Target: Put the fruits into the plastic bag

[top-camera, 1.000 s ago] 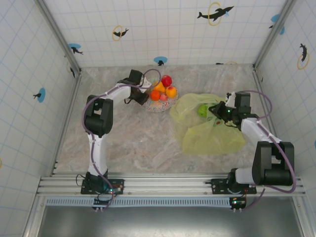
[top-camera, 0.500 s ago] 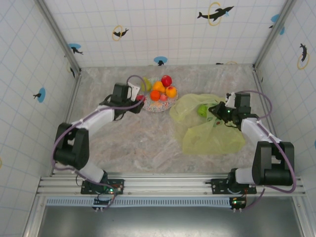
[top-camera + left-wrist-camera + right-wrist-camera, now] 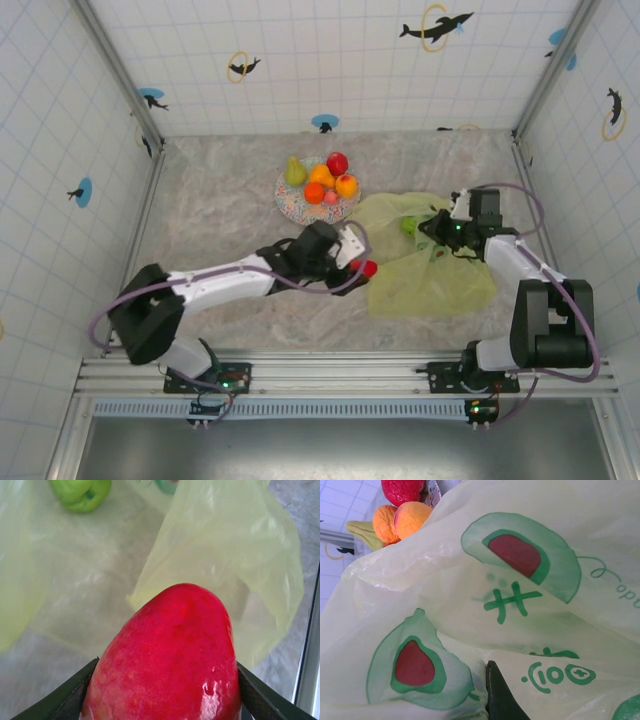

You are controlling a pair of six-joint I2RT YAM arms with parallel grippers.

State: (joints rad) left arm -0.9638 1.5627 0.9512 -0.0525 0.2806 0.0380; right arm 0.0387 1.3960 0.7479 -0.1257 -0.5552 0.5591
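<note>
Holding red fruit [image 3: 170,645] just beside plastic bag [image 3: 432,282], left end effector [image 3: 360,266]; right end effector [image 3: 431,228] clamped on bag.

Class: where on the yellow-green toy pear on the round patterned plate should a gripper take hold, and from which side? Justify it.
Probably the wide lower body of the yellow-green toy pear, approached from above on its left, at the open edge of the round patterned plate. The narrow neck offers less to hold, and the round orange toy fruit crowds its right side.
</note>
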